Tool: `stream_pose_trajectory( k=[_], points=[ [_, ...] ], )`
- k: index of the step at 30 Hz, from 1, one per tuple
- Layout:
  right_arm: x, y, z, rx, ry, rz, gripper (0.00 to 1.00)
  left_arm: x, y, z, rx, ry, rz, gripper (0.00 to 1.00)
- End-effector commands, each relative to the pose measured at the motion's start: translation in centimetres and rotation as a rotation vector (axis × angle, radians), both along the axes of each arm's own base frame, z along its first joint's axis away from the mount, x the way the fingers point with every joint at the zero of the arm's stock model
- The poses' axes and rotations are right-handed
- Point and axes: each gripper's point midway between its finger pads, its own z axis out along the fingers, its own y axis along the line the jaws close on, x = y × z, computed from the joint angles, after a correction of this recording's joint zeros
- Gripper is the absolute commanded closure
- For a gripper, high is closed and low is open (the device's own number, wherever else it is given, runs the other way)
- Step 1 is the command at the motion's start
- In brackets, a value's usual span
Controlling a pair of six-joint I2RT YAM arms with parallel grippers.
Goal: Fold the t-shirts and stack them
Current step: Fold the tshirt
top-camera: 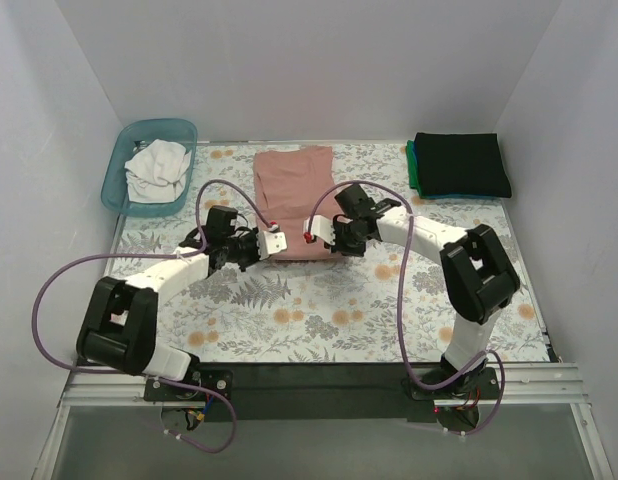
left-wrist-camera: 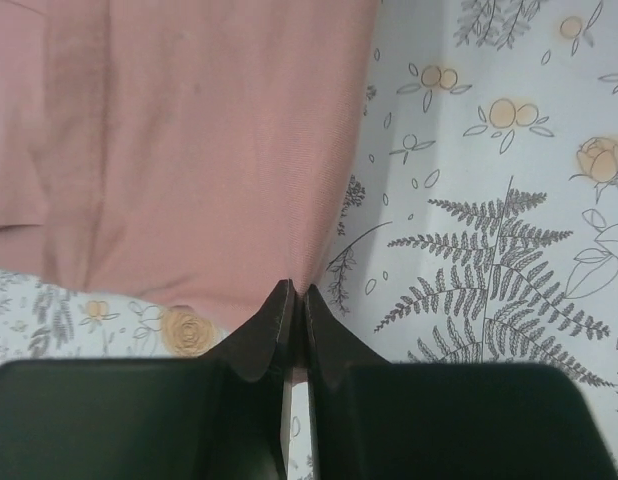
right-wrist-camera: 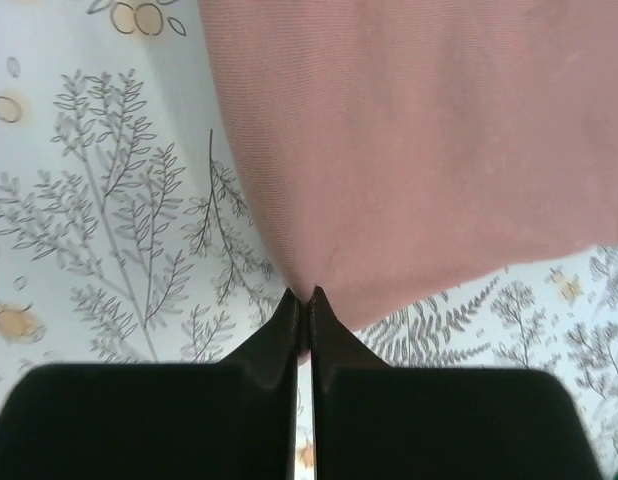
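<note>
The dusty-pink t-shirt [top-camera: 294, 190] lies folded into a long strip at the table's middle back. My left gripper [top-camera: 274, 241] is shut on its near left corner; in the left wrist view the fingers [left-wrist-camera: 295, 300] pinch the pink cloth [left-wrist-camera: 189, 150]. My right gripper [top-camera: 314, 236] is shut on the near right corner, and in the right wrist view it [right-wrist-camera: 301, 298] pinches the pink hem [right-wrist-camera: 419, 150]. A folded black t-shirt [top-camera: 461, 163] lies on a teal-green one [top-camera: 412, 168] at the back right. A white t-shirt [top-camera: 155, 168] lies crumpled in the basket.
A translucent teal plastic basket [top-camera: 118, 172] stands at the back left corner. The table carries a floral cloth [top-camera: 329, 310]. White walls close in on three sides. Purple cables loop from both arms.
</note>
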Motion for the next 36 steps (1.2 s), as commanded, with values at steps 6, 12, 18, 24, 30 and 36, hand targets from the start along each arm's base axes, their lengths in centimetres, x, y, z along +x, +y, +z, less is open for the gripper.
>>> stream_pose_trajectory(
  k=[6,12,18,24,30,36],
  points=[
    [-5.9,-1.1,6.1,0.069,0.089,-0.033,0.99,-6.6,0.3,4.4,-0.026,0.097,-0.074,1.0],
    [-13.7,-1.9,6.4,0.075,0.195,0.013,0.99,-13.7,0.3,5.5,-0.057,0.202,-0.131,1.0],
    [-17.9,-2.2,9.9,0.102,0.215,0.109,0.99,-17.6,1.2,8.9,-0.085,0.164,-0.178,1.0],
    [-11.8,-1.1,11.5,0.098,0.156,0.106,0.99,-13.3,0.4,11.8,-0.083,0.212,-0.038,1.0],
    [-1.4,0.2,10.8,0.105,0.118,0.055,0.99,-0.5,2.9,12.2,-0.134,0.092,0.12,1.0],
    [6.6,2.1,5.9,0.061,0.118,0.038,0.99,9.1,4.2,6.7,-0.1,0.145,0.218,1.0]
  ],
)
